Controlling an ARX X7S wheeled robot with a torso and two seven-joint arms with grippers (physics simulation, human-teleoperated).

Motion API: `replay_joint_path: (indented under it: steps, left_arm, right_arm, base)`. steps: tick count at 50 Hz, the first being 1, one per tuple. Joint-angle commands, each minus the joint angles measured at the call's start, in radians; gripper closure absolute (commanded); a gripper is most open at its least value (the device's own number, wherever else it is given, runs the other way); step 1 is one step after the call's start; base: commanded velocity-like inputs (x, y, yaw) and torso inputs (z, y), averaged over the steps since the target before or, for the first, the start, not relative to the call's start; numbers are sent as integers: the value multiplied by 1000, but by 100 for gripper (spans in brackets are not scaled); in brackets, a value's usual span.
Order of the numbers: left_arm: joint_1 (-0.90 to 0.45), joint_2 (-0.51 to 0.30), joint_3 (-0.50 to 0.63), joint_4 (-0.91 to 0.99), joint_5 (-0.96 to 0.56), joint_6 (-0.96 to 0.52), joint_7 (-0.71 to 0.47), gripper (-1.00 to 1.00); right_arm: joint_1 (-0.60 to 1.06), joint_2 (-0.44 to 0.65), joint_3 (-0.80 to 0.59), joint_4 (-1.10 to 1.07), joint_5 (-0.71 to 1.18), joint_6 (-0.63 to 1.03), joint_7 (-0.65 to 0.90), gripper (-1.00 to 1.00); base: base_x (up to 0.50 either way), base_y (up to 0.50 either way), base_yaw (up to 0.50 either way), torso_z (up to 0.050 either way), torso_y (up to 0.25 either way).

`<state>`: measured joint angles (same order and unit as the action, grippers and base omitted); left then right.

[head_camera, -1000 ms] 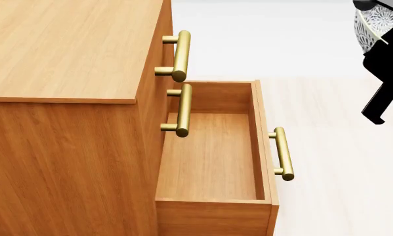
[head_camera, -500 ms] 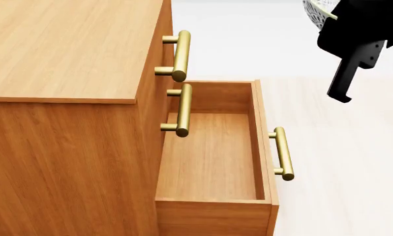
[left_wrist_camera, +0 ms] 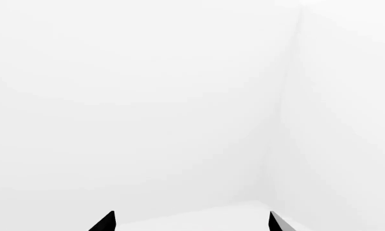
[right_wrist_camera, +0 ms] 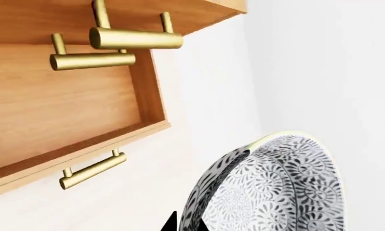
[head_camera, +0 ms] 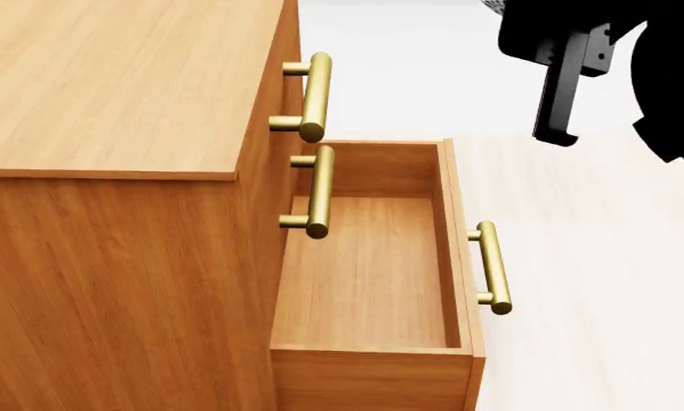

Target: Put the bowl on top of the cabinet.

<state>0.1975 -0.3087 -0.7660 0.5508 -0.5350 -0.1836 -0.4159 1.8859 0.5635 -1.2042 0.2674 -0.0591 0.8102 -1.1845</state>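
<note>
The bowl (right_wrist_camera: pixel 276 192), white with a dense dark leaf pattern and a pale rim, fills the near part of the right wrist view. My right gripper (right_wrist_camera: pixel 186 225) is shut on its rim, one black fingertip (right_wrist_camera: pixel 168 224) outside the wall and one inside. The bowl hangs in the air beside the cabinet (right_wrist_camera: pixel 57 101). In the head view the orange-brown cabinet (head_camera: pixel 113 86) stands at the left, its flat top bare. My black right arm (head_camera: pixel 581 43) is at the upper right and hides the bowl there. My left gripper (left_wrist_camera: pixel 191 226) is open on nothing, facing white walls.
A lower drawer (head_camera: pixel 365 265) stands pulled out and holds nothing, its brass handle (head_camera: pixel 492 267) pointing right. Two more brass handles (head_camera: pixel 314 96) stick out from the cabinet front above it. Pale floor (head_camera: pixel 593 282) lies to the right of the drawer.
My right arm has moved left and up across the head view, toward the cabinet. The bowl has passed out of that view's top edge. Cabinet and drawer have not moved.
</note>
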Motion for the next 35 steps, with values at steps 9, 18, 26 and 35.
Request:
replay_joint_path:
  steps: [9,18,26,35]
  left_arm:
    - [1,1,2,-2,-1,4,-1,-100]
    - [4,0,-2,-1,-7,4,-2,-100]
    - [5,-1,-2,2,-8,2,-4,-100]
    - [3,-2,-1,-3,-9,6,-2,-100]
  right_arm:
    - [15,-75,39,-101,43,20,-17,100]
    - [-5,-104,60,-209,78,80,-20,100]
    - [-9,-141,92,-299,109,153,-14,100]
    - [-6,-229,163,-271,148,187,15,100]
  base:
    - [0,0,0,0,1]
    - [0,0,0,0,0]
    - [0,0,0,0,1]
    - [0,0,0,0,0]
